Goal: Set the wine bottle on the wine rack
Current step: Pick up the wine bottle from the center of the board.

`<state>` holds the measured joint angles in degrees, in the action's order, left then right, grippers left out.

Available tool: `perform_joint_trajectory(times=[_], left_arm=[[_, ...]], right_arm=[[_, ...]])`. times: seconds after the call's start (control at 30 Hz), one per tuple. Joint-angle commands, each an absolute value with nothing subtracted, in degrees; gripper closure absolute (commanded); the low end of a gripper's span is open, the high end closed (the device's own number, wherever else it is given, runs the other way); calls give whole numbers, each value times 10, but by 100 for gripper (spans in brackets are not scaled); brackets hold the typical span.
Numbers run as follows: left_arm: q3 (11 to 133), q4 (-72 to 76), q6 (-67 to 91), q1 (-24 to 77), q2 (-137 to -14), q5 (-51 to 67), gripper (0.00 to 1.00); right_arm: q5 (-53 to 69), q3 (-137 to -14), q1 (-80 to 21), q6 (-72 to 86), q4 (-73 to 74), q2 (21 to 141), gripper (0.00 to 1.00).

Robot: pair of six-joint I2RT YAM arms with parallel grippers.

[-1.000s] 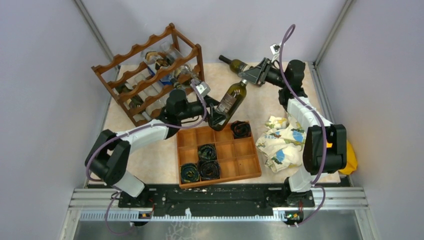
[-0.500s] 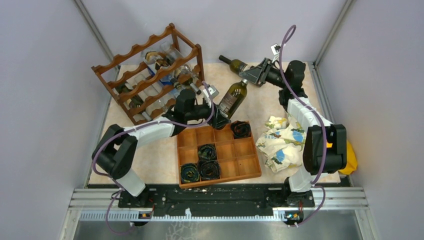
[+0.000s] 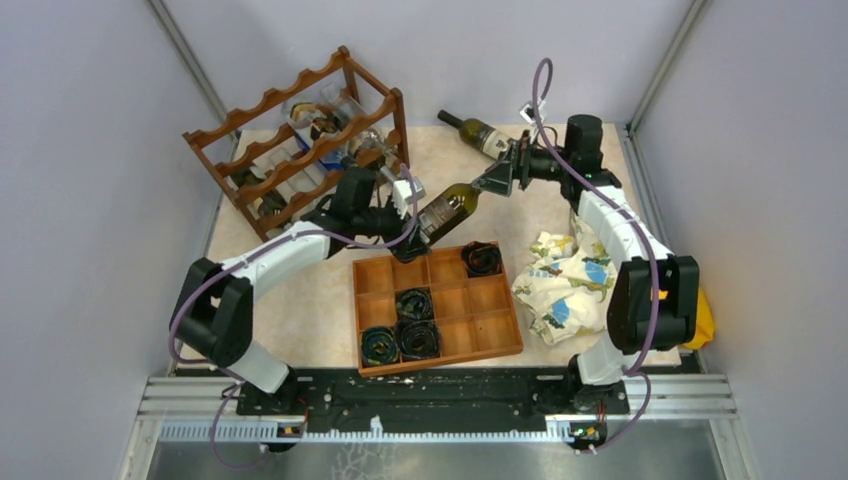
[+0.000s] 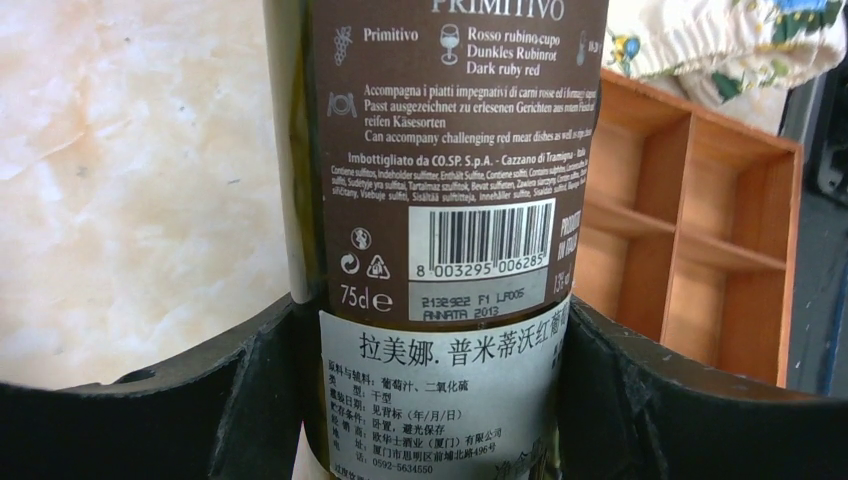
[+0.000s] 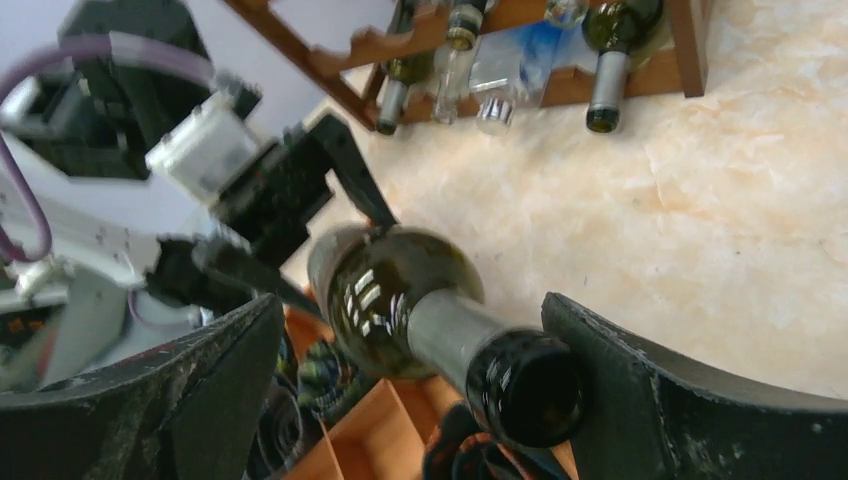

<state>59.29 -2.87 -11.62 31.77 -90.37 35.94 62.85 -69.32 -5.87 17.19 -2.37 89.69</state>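
1. The wine bottle [image 3: 447,205] is hanging in the air at a tilt. Its base is sitting over the far edge of the wooden tray [image 3: 488,328], on the left arm's side. Its neck is pointing away toward the right arm.
2. The left gripper [image 4: 432,305] is doing the holding. In its wrist view the two black fingers [image 4: 240,390] are pressing against both sides of the bottle's lower body. They are squeezing it across the white back label with the Chinese print.
3. The right gripper [image 5: 410,305] is sitting around the bottle's neck with its fingers [image 5: 640,400] spread wide. There is a clear gap showing on one side of the neck, so the finger there is not touching the glass anywhere I can see.
4. The wine rack [image 3: 399,125] is standing at the far left corner of the table [image 3: 300,300]. It is near the left gripper but apart from the bottle, which is not lying on it.
5. Other bottles [image 5: 607,75] are lying in the rack's tiers, their necks poking out toward the open table.
6. A second loose bottle [image 3: 478,131] is lying on its side on the table near the far wall, just behind the right gripper.
7. Dark rolled bundles [image 3: 416,303] are sitting in some of the tray's compartments. Three are toward the near left and one is in the far right corner.
8. A patterned cloth [image 3: 560,285] is lying crumpled on the table just to the right of the tray.
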Motion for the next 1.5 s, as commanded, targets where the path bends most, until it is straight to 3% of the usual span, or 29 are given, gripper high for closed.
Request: perform_joint_trajectory(times=[0.0, 0.23, 0.47, 0.77, 1.03, 1.3, 1.47], left_arm=[[654, -120, -242, 306, -859, 410, 100], [715, -290, -385, 307, -865, 396, 100], [727, -340, -449, 307, -853, 376, 100], [739, -376, -490, 306, -841, 345, 100], [752, -384, -502, 307, -838, 345, 100], [758, -397, -510, 307, -846, 347, 100], [763, -398, -515, 307, -851, 347, 100]], right_arm=[[688, -782, -62, -68, 174, 877, 2], [707, -912, -68, -394, 496, 937, 2], [634, -1017, -145, -716, 853, 1026, 2], [565, -980, -187, -708, 843, 1026, 2], [493, -936, -198, -595, 728, 1011, 3], [504, -931, -200, -578, 709, 1003, 16], [509, -935, -200, -568, 703, 1004, 41]])
